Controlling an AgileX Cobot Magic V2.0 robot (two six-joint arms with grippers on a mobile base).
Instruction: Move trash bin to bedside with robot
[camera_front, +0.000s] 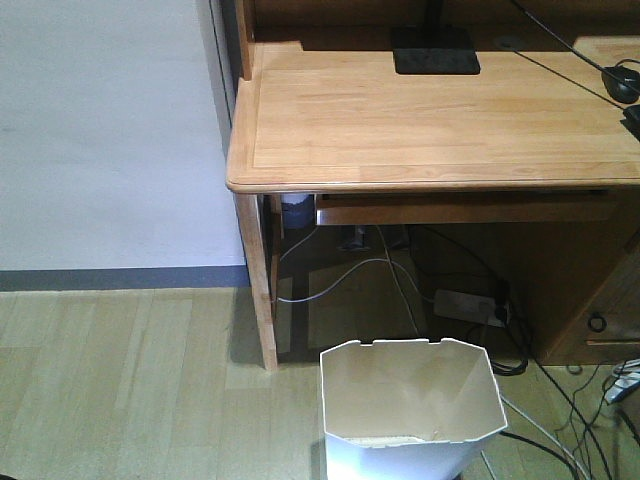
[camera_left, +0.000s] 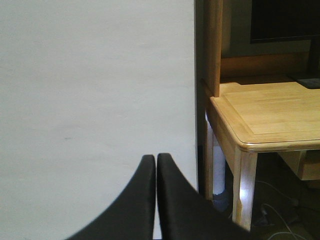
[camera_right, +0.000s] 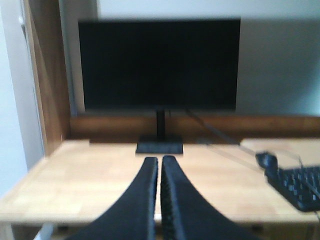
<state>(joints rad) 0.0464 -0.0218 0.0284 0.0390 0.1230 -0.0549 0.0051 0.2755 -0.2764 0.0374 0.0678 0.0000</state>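
Standing on the floor before the table, the trash bin is being shown only by the front view, right of centre, its rim's long axis running crosswise. It is being judged below both arms and nearer the right jaws. The left jaws, clenched empty, are being pointed at the wall, and the right jaws, likewise clenched, at the monitor.

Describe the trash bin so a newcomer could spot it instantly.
Find the light wooden desk in the front view. On the floor in front of it stands the trash bin, white, open-topped, with chamfered corners, unlike the flat power strip behind it.
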